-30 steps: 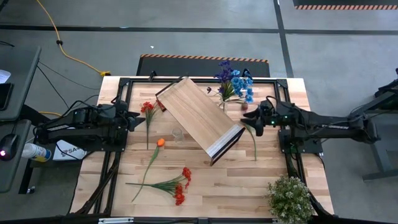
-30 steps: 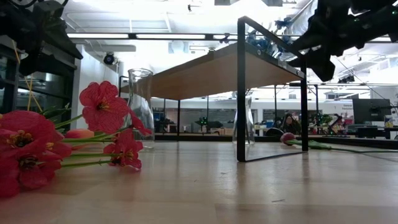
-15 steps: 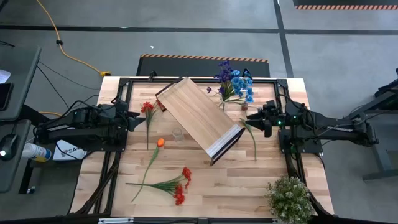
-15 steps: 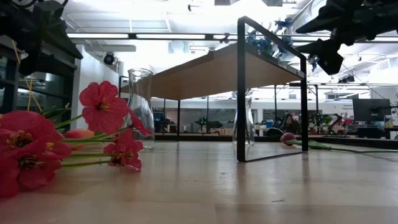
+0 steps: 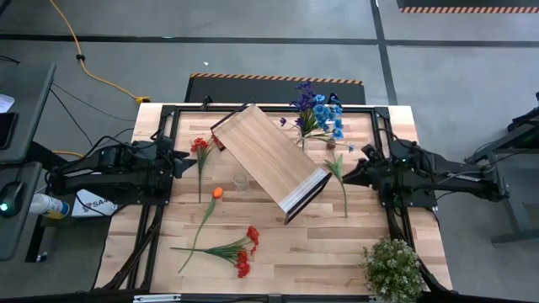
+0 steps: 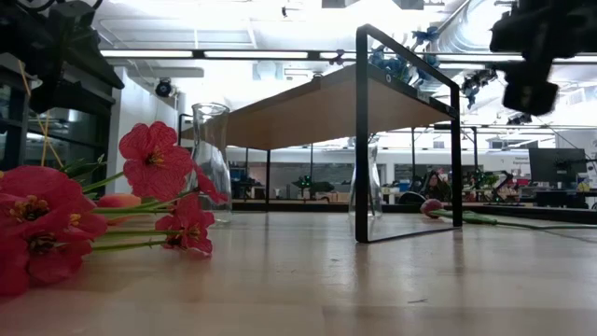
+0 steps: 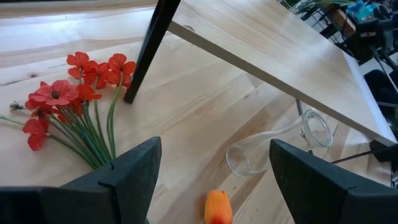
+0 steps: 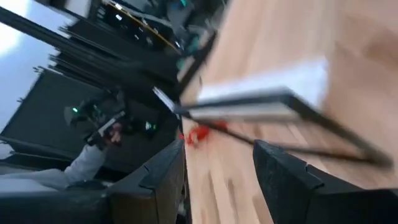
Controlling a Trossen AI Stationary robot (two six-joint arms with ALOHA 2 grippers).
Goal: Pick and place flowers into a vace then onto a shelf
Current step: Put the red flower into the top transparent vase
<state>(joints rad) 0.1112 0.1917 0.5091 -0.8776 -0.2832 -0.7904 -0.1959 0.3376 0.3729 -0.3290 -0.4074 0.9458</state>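
Note:
The shelf (image 5: 269,162), a light-wood board on a dark frame, stands on its legs slantwise in mid-table. Red flowers (image 5: 200,147), an orange one (image 5: 217,193) and a red bunch (image 5: 244,250) lie flat on the table left of it. A maroon flower (image 5: 340,178) lies to its right. Blue and purple flowers (image 5: 318,112) stand in a vase at the far edge. An empty clear vase (image 7: 273,146) stands upright beside the shelf. My left gripper (image 5: 180,160) hangs open at the left. My right gripper (image 5: 347,178) hangs open above the maroon flower's stem, holding nothing.
A bushy potted plant (image 5: 392,268) stands at the near right corner. The shelf's frame leg (image 6: 361,140) rises in mid-table. Bare wood lies between the red bunch and the plant along the near edge.
My right gripper has rolled about its own line and swung a little toward the table's near edge, drawing back toward the right edge. Its fingers keep the same gap. The flowers, vases and shelf have stayed where they were.

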